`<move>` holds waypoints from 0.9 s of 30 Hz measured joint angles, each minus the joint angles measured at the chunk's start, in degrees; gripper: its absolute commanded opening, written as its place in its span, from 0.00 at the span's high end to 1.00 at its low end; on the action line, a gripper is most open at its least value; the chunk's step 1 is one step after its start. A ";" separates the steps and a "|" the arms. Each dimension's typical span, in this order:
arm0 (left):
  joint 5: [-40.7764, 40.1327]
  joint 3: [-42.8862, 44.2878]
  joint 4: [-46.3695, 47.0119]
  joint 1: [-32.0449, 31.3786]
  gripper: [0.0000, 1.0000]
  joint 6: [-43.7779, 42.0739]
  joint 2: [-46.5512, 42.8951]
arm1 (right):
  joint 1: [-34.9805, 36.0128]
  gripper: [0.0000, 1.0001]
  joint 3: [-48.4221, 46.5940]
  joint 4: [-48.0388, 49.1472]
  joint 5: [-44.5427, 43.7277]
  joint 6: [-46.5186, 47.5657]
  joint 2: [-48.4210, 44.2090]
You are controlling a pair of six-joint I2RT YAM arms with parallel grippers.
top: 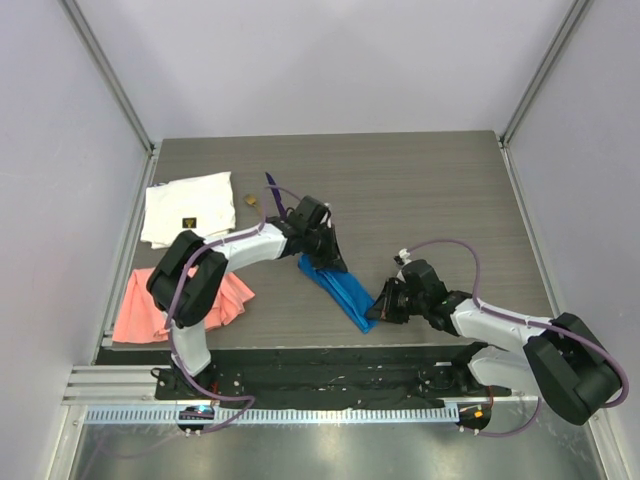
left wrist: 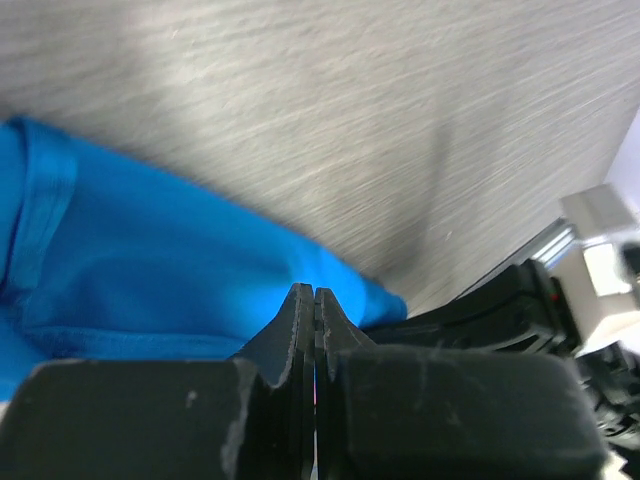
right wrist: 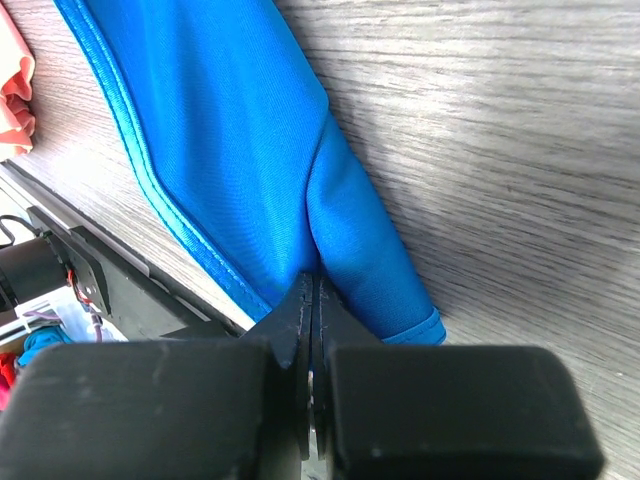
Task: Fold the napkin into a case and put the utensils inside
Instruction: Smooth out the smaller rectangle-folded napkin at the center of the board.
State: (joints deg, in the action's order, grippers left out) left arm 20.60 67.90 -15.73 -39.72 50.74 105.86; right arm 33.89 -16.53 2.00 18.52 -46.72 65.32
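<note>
1. Grey wood-grain tabletop [top: 430,200], boxed in by pale walls [top: 320,60]; arm bases bolted along the near edge.
2. Near the tabletop's middle, toward the near edge: napkin [top: 345,290], bright blue, folded into a narrow strip and laid diagonally, running from the centre toward the near-right. Inside of the fold not visible from any view.
3. At the strip's far end: left gripper [top: 333,258], clenched, fingers [left wrist: 298,335] pressed flat together with the tips against blue cloth. Cannot tell whether any cloth is caught between them. Faint pinkish glint in the seam between the fingers, too small to identify.
4. At the strip's near-right end: right gripper [top: 383,306], clamped on the napkin; in the wrist view a crease runs straight into the closed tips, with a hemmed corner just beside them.
5. Beyond the left gripper, toward the far edge: purple utensil [top: 272,190], lying on bare tabletop, apart from the napkin and hard to separate from the arm's purple cable [top: 290,192].
6. Just left of it: small tan piece [top: 251,200], too small to make out.
7. Toward the far-left corner: white cloth [top: 190,208] with a dark label [top: 186,224]. Nearer along the left edge: salmon-pink cloth [top: 145,312], partly covered by the left arm.
</note>
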 measured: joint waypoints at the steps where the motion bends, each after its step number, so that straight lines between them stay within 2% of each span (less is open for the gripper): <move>1: 0.04 -0.83 0.15 0.00 1.00 -0.15 -0.31 | 0.02 0.99 -0.07 -0.04 0.00 0.04 0.11; 11: -1.79 -6.10 -0.55 0.00 1.00 -2.93 -0.74 | 0.13 0.98 -0.61 -0.72 0.02 0.09 0.66; 16: -3.26 -11.23 0.13 0.00 1.00 -4.52 -4.26 | 0.13 0.96 -1.55 -3.19 0.00 1.70 0.07; 22: -3.43 -12.68 1.33 0.00 1.00 -5.73 -5.18 | 0.13 0.89 -10.73 -11.67 0.07 5.88 0.07; 27: -3.19 -13.68 2.89 0.00 1.00 -5.97 -5.60 | 0.22 0.89 -19.96 -9.29 2.27 7.23 5.51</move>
State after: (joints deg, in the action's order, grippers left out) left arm 17.41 54.22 -12.84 -39.72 44.77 100.27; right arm 34.11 -36.49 -7.29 20.80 -39.48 70.83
